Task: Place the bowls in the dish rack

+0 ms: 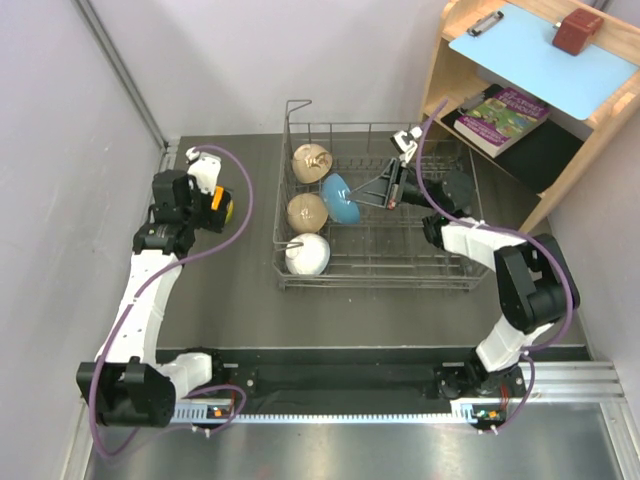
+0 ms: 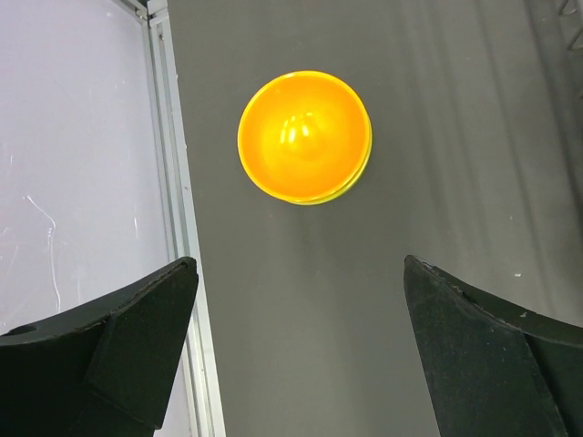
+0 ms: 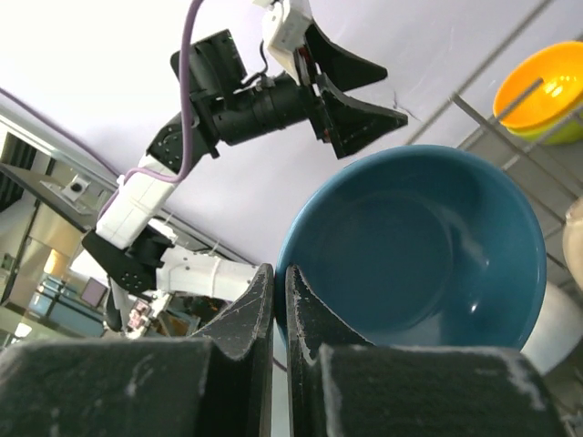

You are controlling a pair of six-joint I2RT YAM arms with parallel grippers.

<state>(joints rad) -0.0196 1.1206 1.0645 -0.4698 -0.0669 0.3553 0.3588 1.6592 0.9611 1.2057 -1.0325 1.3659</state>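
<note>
Top external: blue bowl (image 1: 340,200) on edge in dish rack (image 1: 380,284), mouth facing right; right jaws together, left jaws apart.

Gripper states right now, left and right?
Left gripper: open, empty, over the orange bowl.
Right gripper: closed on the rim of the blue bowl; it grips it.

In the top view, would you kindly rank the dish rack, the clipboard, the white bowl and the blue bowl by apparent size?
1. dish rack
2. clipboard
3. white bowl and blue bowl: too alike to rank.
</note>
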